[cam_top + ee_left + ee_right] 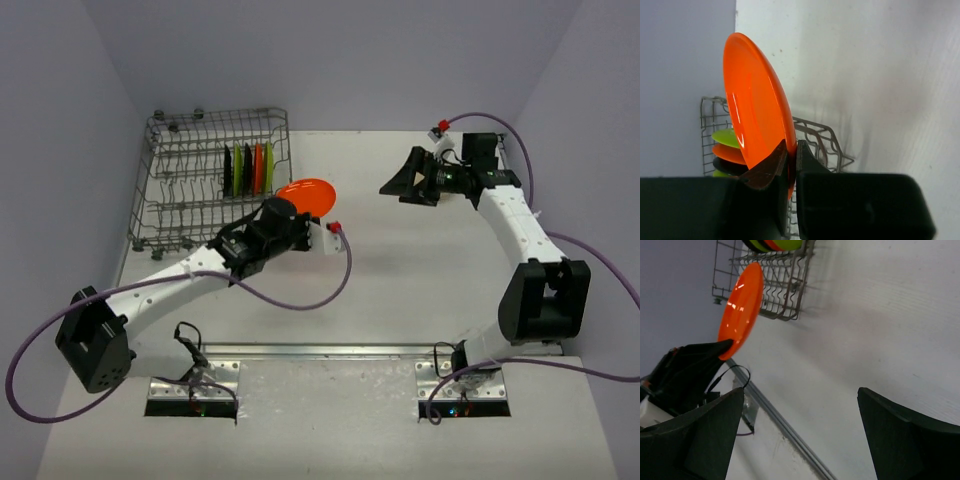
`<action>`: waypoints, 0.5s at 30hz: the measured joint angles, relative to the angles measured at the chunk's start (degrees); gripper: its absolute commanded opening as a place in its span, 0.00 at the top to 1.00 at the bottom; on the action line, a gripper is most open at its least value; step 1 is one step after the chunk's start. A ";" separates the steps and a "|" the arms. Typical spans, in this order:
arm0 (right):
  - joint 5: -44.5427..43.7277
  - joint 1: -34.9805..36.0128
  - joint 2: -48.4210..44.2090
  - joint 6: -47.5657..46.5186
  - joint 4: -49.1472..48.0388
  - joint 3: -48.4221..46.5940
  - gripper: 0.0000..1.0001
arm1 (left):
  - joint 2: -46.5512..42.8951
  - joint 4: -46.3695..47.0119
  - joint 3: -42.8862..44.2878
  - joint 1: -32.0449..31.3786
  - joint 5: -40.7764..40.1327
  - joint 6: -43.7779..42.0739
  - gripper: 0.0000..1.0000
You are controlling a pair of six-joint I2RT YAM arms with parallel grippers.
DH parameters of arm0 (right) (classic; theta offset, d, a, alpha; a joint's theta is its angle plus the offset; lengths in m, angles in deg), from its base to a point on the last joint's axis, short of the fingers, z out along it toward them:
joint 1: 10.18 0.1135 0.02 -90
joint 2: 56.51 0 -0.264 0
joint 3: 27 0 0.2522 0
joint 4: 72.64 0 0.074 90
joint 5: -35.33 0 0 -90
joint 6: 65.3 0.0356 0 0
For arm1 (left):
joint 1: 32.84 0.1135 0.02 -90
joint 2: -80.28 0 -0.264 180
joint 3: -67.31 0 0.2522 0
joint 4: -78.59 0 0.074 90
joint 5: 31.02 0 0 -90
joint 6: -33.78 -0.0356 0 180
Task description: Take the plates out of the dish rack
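One plate [308,194] is seen in bright glossy orange, with pale glare streaks across it (pretty shiny stuff). Plates [247,170] in black, lime green and orange are lined up in the grey wire rack [175,185]. The table [420,280] is plain white and the walls [330,60] are pale lilac-grey. The arms [170,280] are white with black joints, and the cables [298,306] are purple.
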 measured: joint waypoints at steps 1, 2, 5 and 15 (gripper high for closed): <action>0.68 1.43 0.47 0.32 -0.13 0.00 0.09 | -1.44 2.32 -3.66 -2.30 -2.46 -2.97 1.00; 1.22 2.89 1.20 0.75 -0.29 0.00 0.09 | -2.66 4.41 -7.03 -4.48 -4.40 -5.80 1.00; 2.05 7.27 3.96 1.82 -0.46 0.00 0.12 | -4.88 9.07 -15.91 -10.52 -8.59 -13.72 1.00; 1.77 16.16 11.77 2.74 0.34 -0.68 0.55 | -4.48 15.59 -17.59 -14.74 -14.25 -20.32 1.00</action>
